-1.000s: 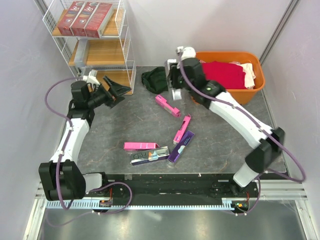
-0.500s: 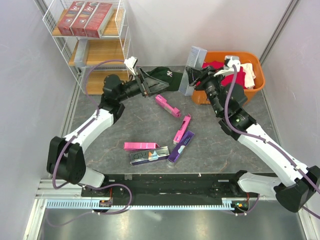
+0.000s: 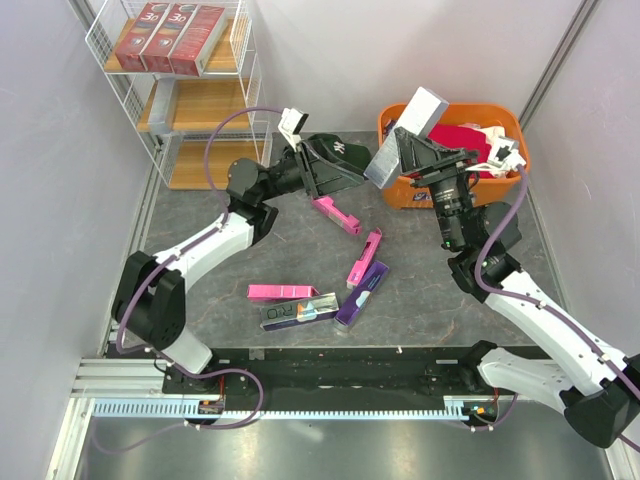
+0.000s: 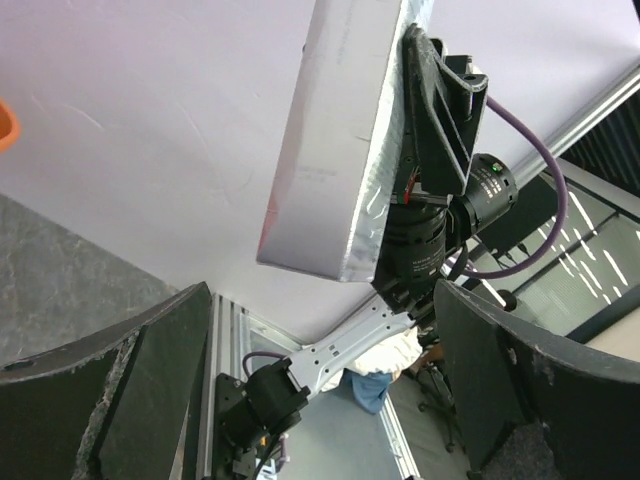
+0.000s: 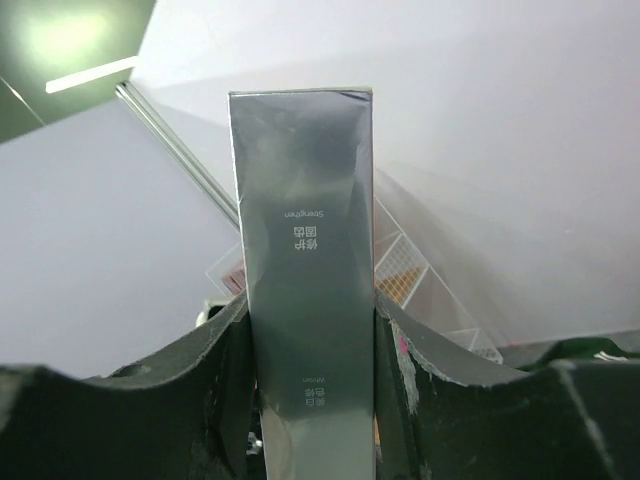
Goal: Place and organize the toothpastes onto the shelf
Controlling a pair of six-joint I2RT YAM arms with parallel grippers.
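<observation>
Grip on silver box [image 3: 405,130] high beside tub [image 3: 398,192]

Right gripper [image 3: 408,145] is clenched on the silver box near its middle. Its fingers [image 5: 205,400] press both long sides. The right wrist view shows the box's shiny face with small print on it. The box is tilted and raised well above the table [image 3: 220,270]. In the top view it overlaps the tub's left corner.

Left gripper [image 3: 325,172] hangs over the dark cap [image 3: 345,150]. Its jaws are spread wide with nothing between them. It points toward the silver box without touching it. The left wrist view frames that box and the right gripper between the left gripper's own two fingers [image 4: 110,400].

The shelf [image 3: 215,102] stands in the far left corner. Three red boxes [image 3: 168,35] lie side by side on its top board.

Five more boxes lie on the table between the arms. Three are pink boxes [image 3: 335,213], one of them near the cap. The holographic box [image 3: 300,312] lies just beside the nearest pink one, and the purple box [image 3: 362,295] lies at its right end. Red and pale cloth fills the tub.
</observation>
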